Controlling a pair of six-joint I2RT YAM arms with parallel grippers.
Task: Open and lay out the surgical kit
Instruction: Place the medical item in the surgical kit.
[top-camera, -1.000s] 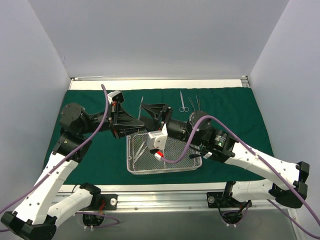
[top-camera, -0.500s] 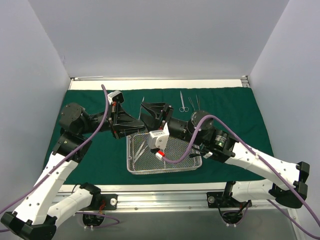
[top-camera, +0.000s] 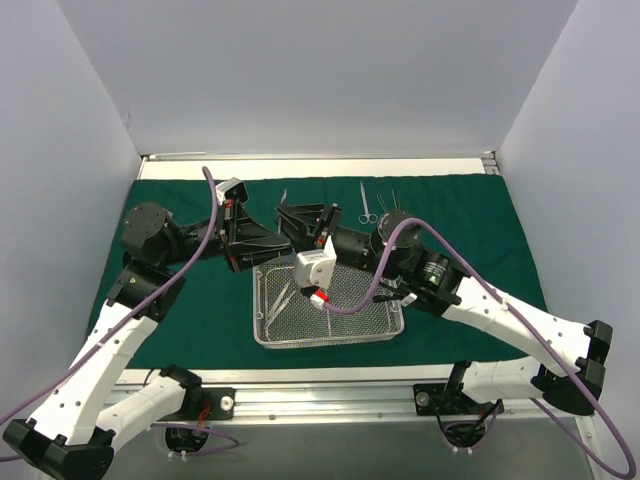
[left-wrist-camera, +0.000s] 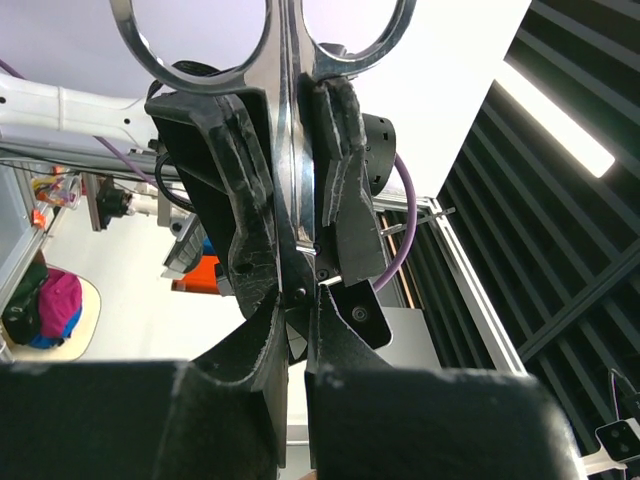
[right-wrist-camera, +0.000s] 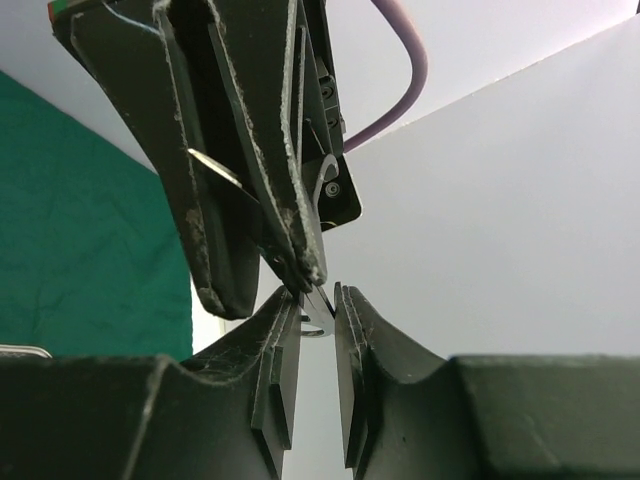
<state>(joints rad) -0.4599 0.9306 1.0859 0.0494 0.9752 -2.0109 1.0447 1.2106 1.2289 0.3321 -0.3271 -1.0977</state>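
The dark green cloth (top-camera: 470, 230) lies spread on the table, with the silver wire-mesh tray (top-camera: 330, 341) on it near the front. My left gripper (top-camera: 274, 233) is shut on steel scissors (left-wrist-camera: 290, 120) and holds them in the air behind the tray; their ring handles fill the top of the left wrist view. My right gripper (top-camera: 289, 221) meets it tip to tip. In the right wrist view its jaws (right-wrist-camera: 315, 315) stand narrowly apart around a small steel part of the scissors (right-wrist-camera: 318, 322). A few instruments (top-camera: 280, 300) lie in the tray's left end.
One pair of scissors (top-camera: 366, 205) and two thin tweezers (top-camera: 386, 207) lie in a row on the cloth at the back. A thin steel piece (top-camera: 283, 197) shows just behind the grippers. White walls close in left, right and back.
My right gripper has moved left and back until its tips reach the left gripper's tips. The left gripper has shifted slightly back with the scissors.
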